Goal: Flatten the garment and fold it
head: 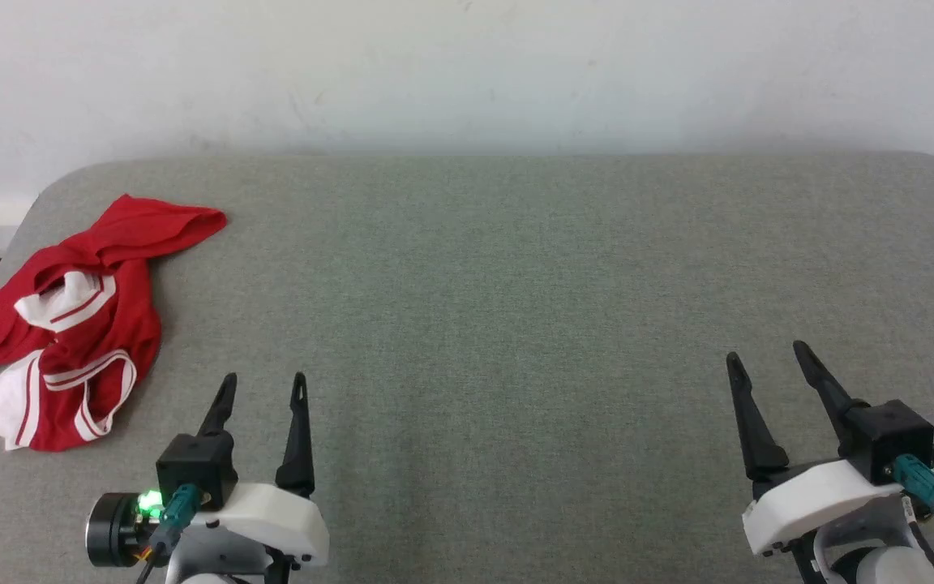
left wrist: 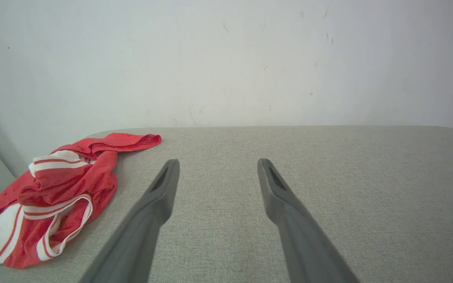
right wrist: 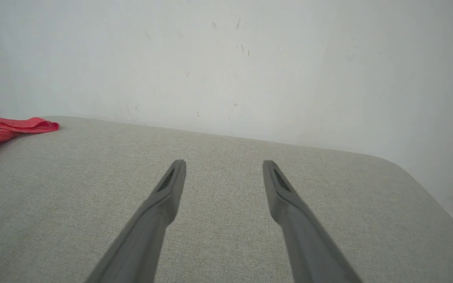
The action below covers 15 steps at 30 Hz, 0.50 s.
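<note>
We hold both arms raised above the near side of the desk (head: 516,268), and we judge this to be a ready pose: nothing is gripped and no flattening has begun. Our left pincer (head: 264,379) is spread wide, its two fingers (head: 298,430) pointing away from us over bare grey cloth with nothing between them. Our right pincer (head: 765,352) is spread just as wide and is likewise empty, canted a little to the left. The shirt (head: 70,324) lies in a crumpled heap at the far left of the desk, by the rounded corner and right at the left edge; whether a part hangs over that edge we cannot tell. It lies as a dropped thing lies: bunched, layers over one another, a red fold reaching toward the wall (head: 467,73), striped trim curling through the middle, a white sleeve at the near end, no lettering showing. From the left pincer the shirt is to the left and slightly ahead, near but apart; in the left wrist view it sits off to the left of the fingers, not between them. From the right pincer it is well apart, across most of the desk, and the right wrist view catches a red edge of it at the far left. We judge the left arm better placed to reach first, and the broad bare middle of the desk the likely place to spread the shirt. With the heap so close to the edge, a pull the wrong way could drag it off.
</note>
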Motion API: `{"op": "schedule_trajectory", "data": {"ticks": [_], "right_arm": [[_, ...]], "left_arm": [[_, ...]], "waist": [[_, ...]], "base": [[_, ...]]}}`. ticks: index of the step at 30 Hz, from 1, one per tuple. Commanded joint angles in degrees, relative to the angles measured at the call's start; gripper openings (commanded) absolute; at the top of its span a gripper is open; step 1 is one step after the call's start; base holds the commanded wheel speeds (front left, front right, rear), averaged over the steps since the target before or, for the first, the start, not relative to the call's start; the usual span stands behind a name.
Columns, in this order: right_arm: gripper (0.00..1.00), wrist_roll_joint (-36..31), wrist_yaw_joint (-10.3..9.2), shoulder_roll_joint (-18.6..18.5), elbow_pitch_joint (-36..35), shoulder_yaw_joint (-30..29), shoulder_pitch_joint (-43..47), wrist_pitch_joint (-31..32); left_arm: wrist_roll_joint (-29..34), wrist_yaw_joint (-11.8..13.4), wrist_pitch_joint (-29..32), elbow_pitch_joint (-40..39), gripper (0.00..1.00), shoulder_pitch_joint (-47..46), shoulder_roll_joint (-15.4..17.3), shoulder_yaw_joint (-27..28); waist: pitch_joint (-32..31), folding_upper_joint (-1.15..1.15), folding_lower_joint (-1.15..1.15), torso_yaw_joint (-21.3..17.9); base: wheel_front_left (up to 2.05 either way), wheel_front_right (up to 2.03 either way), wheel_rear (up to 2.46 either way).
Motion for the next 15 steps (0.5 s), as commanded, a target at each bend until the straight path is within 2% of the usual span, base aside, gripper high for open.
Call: {"op": "schedule_trajectory", "data": {"ticks": [1,15], "right_arm": [[1.0,0.21,-0.04,0.07,-0.22,0.09,0.52,-0.66],[1.0,-0.03,-0.05,0.1,0.3,1.13,1.02,-2.33]], "left_arm": [[-0.33,0.69,-0.62,0.05,1.0,0.51,0.0,-0.1],[-0.92,1.17,-2.29,-0.09,1.0,0.97,0.0,-0.12]], "waist": [[0.01,0.0,0.0,0.64],[-0.2,0.0,0.0,5.66]], "base": [[0.0,0.0,0.0],[0.0,0.0,0.0]]}}
